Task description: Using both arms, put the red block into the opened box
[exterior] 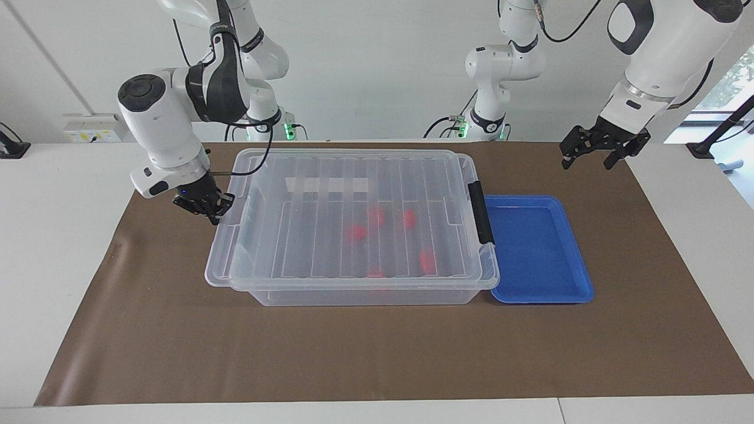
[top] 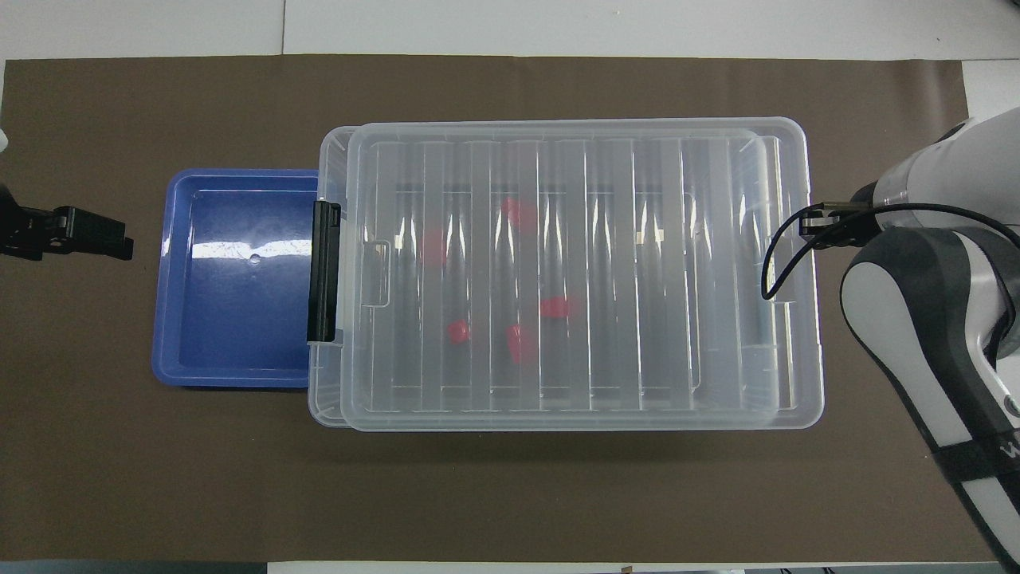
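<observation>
Brown mat, blocks done: I see each red block inside the box, lid nearly seated beside my right gripper's pressed-together jaws; left gripper waits spread

The clear box is sitting on the brown mat, its ribbed lid lying nearly square over it. Several red blocks are lying inside, showing through the lid.
</observation>
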Tool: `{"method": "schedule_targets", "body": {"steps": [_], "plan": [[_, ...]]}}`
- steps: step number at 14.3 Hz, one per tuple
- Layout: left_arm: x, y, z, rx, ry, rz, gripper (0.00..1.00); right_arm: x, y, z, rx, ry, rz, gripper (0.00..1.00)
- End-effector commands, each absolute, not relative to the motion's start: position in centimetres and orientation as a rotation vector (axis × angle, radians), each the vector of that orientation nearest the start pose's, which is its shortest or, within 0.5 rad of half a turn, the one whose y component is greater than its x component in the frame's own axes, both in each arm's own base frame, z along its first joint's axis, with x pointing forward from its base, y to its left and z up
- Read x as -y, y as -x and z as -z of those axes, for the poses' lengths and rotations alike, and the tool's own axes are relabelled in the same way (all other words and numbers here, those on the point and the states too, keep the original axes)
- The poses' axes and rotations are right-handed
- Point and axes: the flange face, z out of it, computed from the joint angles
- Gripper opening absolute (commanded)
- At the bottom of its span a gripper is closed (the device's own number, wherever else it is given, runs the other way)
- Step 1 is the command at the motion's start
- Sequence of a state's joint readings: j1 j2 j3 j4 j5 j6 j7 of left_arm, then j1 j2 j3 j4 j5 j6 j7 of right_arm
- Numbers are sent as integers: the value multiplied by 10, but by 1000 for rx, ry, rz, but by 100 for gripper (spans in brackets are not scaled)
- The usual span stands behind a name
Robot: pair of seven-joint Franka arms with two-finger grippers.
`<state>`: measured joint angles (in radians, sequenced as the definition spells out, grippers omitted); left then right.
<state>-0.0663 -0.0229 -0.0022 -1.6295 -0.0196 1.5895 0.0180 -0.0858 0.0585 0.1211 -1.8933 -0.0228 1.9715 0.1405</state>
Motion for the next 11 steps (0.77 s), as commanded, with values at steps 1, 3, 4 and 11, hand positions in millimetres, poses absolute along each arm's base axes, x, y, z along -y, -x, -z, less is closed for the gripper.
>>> {"method": "schedule_targets", "body": {"steps": [1, 3, 4, 11], "plan": [[45, -545, -611, -167, 3170, -38, 100, -28, -573, -472, -199, 3147, 42, 0], [46, -544, -611, -172, 3170, -38, 100, -34, -572, -472, -193, 3145, 42, 0], [47, -544, -611, -174, 3170, -38, 100, -34, -572, -472, -192, 3145, 42, 0], [48, -544, -610, -169, 3170, -48, 100, -35, -572, -472, -190, 3145, 42, 0]]}}
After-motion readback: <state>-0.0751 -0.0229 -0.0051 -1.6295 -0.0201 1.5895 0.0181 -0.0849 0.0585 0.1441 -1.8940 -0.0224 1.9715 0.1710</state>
